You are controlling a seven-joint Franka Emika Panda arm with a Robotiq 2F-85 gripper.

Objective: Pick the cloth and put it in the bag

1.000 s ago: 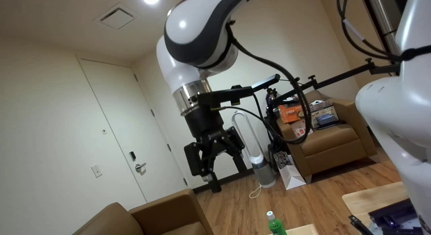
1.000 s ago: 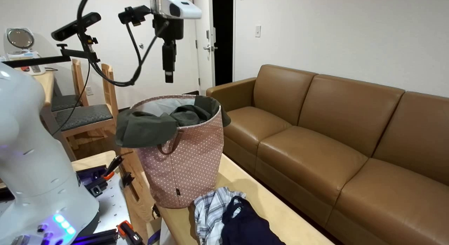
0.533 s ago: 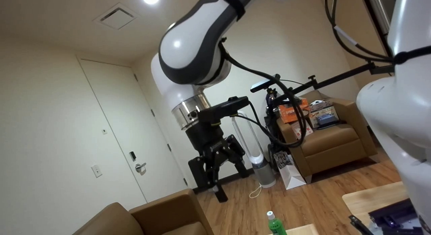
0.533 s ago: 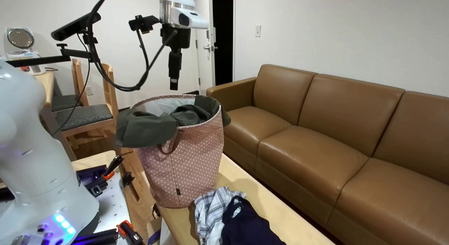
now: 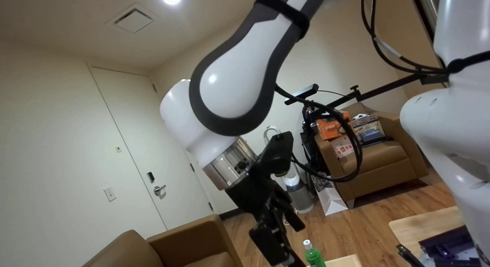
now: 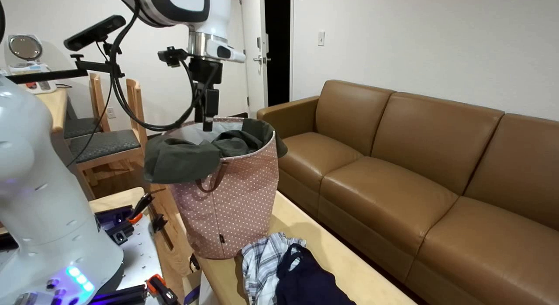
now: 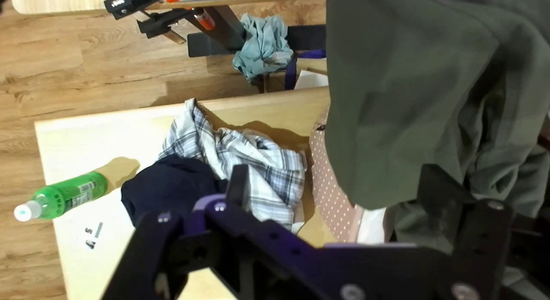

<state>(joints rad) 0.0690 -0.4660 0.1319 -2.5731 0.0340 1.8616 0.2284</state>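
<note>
A pink dotted bag (image 6: 231, 204) stands on the light wooden table; it also shows in the wrist view (image 7: 333, 184). A dark green cloth (image 6: 183, 161) lies in its mouth and hangs over the rim; it fills the right side of the wrist view (image 7: 399, 98). A plaid cloth (image 6: 264, 263) and a navy cloth (image 6: 308, 281) lie on the table beside the bag; the wrist view also shows the plaid cloth (image 7: 262, 158) and the navy cloth (image 7: 169, 186). My gripper (image 7: 335, 179) is open and empty, its fingers wide apart. In an exterior view the gripper (image 6: 205, 123) hangs over the bag's opening.
A green bottle (image 7: 71, 197) lies toward the table's (image 7: 99, 132) end in the wrist view. A brown sofa (image 6: 371, 182) runs along the table. A bluish cloth (image 7: 264, 46) hangs beyond the table edge, near the robot's stand with clamps (image 6: 142, 204).
My gripper has come down toward the bag's opening, with the wrist turning a little. The bag and cloths have not moved.
</note>
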